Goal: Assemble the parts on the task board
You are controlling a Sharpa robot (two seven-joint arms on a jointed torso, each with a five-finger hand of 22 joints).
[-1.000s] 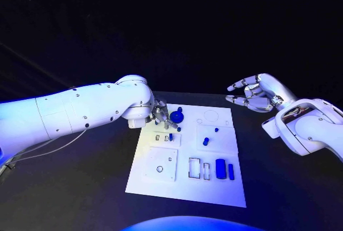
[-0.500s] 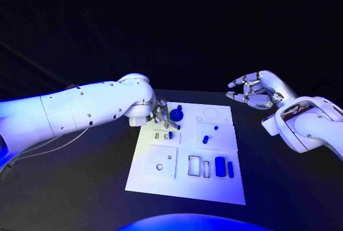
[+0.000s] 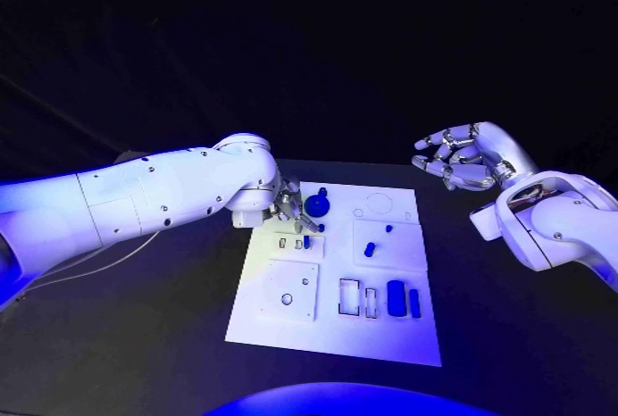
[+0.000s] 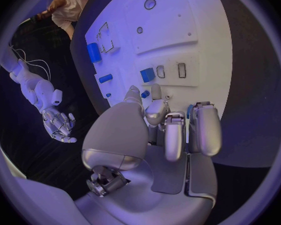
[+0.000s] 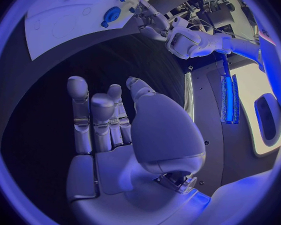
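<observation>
Spanning the black table [image 3: 154, 345], the white rectangular task board [image 3: 338, 331] carries small blue parts [image 3: 396, 297]. Silver left hand [image 3: 291, 212] stays at its far-left corner, grasp unclear; silver right hand [image 3: 466, 155], released, has dipped slightly, so assembly hasn't advanced.

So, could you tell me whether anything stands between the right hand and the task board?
Nothing visible does. The right hand hangs empty, fingers apart, above bare black table beyond the far right corner of the task board. The left hand works at the board's far left, beside the round blue part, off that path.
</observation>
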